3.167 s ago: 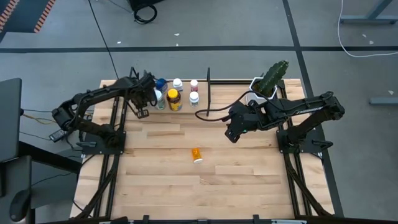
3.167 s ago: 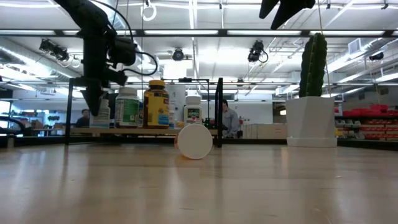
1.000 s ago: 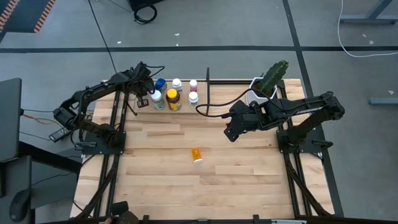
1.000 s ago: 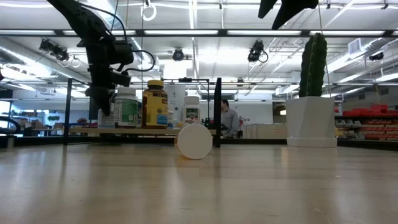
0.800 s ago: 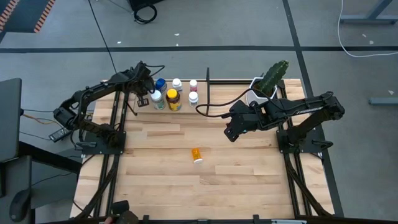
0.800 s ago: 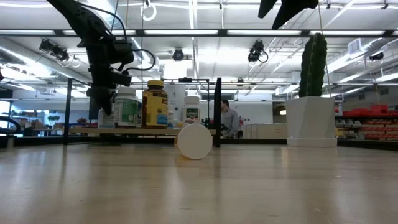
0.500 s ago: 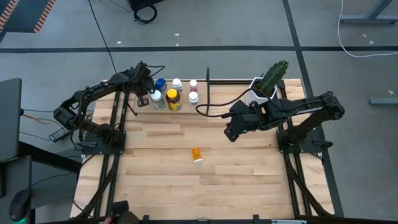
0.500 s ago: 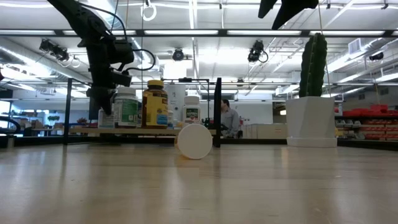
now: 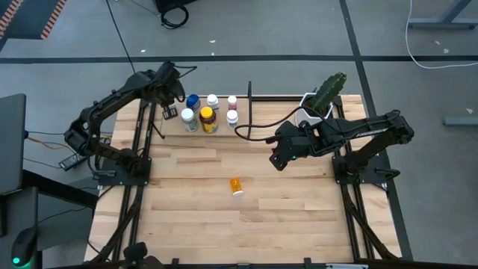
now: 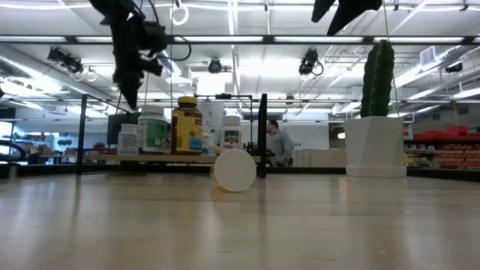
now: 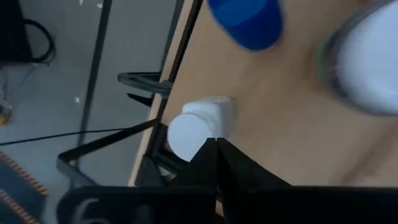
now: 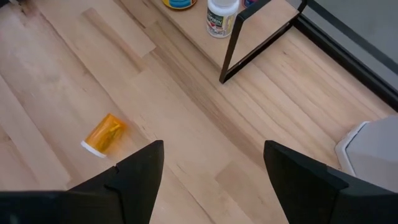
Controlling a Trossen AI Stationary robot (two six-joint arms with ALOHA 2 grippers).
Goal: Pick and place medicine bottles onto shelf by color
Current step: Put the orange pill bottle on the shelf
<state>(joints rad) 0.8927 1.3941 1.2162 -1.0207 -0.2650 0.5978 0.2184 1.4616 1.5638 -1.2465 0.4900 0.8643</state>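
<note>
Looking down on the table, we see the left gripper raised over the far left corner of the shelf, its fingers pressed together and holding nothing. Beneath it, in the left wrist view, a small white-capped bottle lies just ahead of the closed fingertips at the shelf's edge, apart from them, with the blue bottle farther along the panel. The other medicine bottles stand grouped on the shelf to the gripper's right: a white-capped green-labelled bottle, the amber yellow-lidded bottle beside it, and three smaller white-capped ones behind and to the right. From the low view the gripper hangs above the tops of these bottles, touching none.

We find the small orange bottle lying on its side on the bare table, well apart from the shelf and from both arms; in the low view its white cap faces the camera.

The right gripper hovers above the table's middle right, jaws spread wide and empty, with the orange bottle lying near and in front of it, off to the side of its left finger. The cactus pot stands at the far right corner.
</note>
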